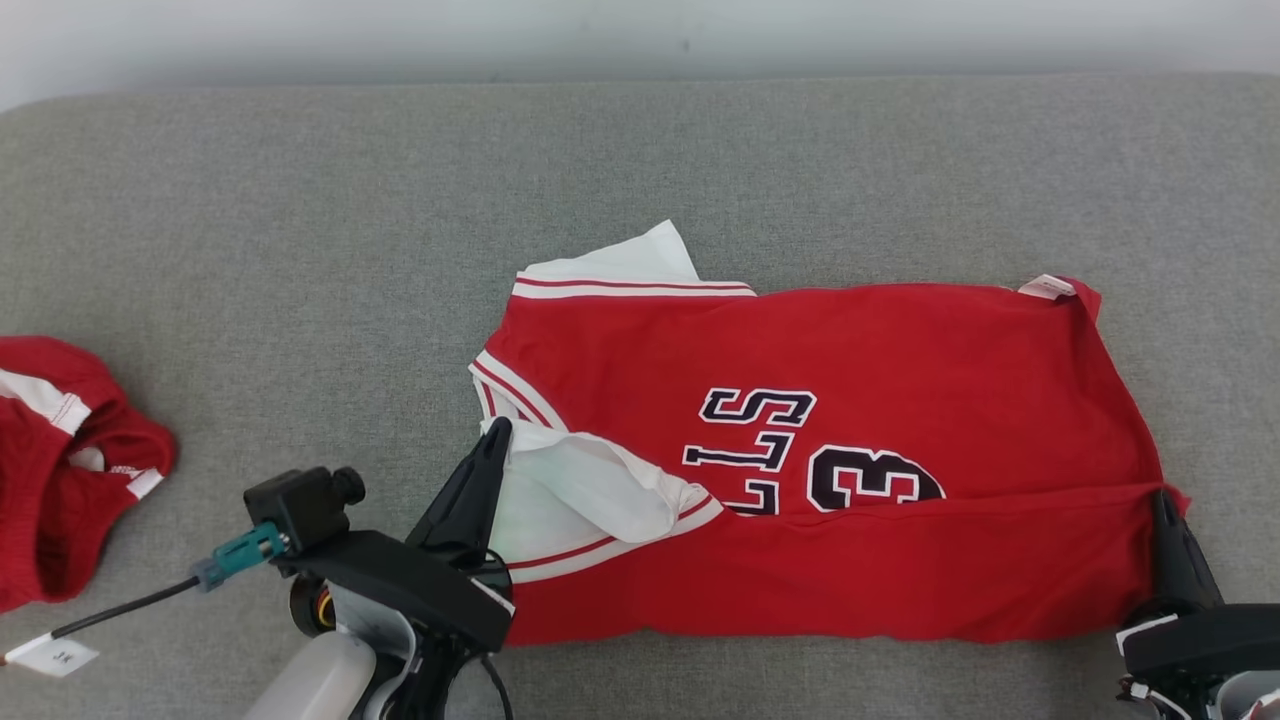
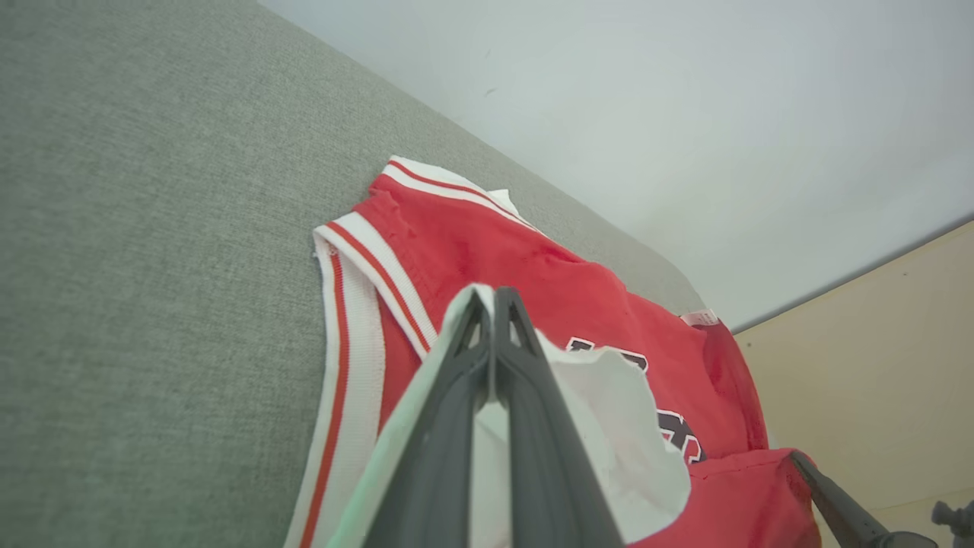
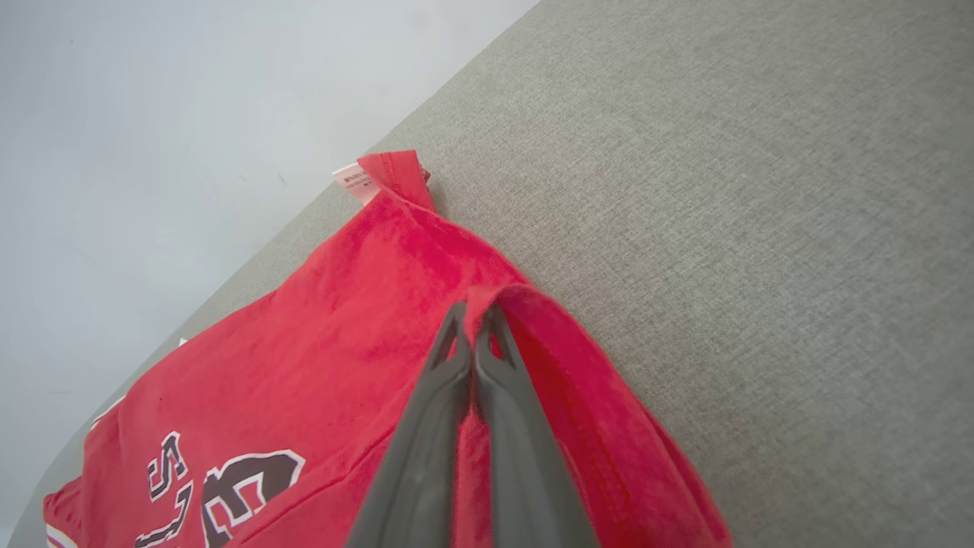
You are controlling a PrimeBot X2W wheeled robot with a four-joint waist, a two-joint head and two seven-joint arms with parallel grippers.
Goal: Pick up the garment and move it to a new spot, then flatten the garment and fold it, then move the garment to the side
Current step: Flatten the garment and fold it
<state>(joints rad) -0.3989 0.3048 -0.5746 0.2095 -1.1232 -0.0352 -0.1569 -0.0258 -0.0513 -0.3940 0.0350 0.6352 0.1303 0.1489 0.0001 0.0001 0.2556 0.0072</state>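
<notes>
Seemingly soft, limp jersey (image 1: 850, 350), pinched at left edge by left gripper (image 1: 497, 430), lower right by right gripper (image 1: 1163, 497); best gripped at edges.

- Lettering (image 1: 745, 457) on the garment (image 1: 900, 340): its near part is covered by the red fold running from the left fingers (image 1: 475, 490) to the right fingers (image 1: 1175, 550). The full wording cannot be read.
- Right fingers: the base is cut off by the head view's lower right corner.
- Label (image 3: 356, 181), at the corner beyond the right fingers: the print is too small to read.
- Second red cloth (image 1: 70, 470), well left of the left fingers: cut off by the picture's edge.
- Tag (image 1: 55, 655), left of the left fingers: partly cut off, marking illegible.
- Left fingers, wrist view: the near lengths are blurred.
</notes>
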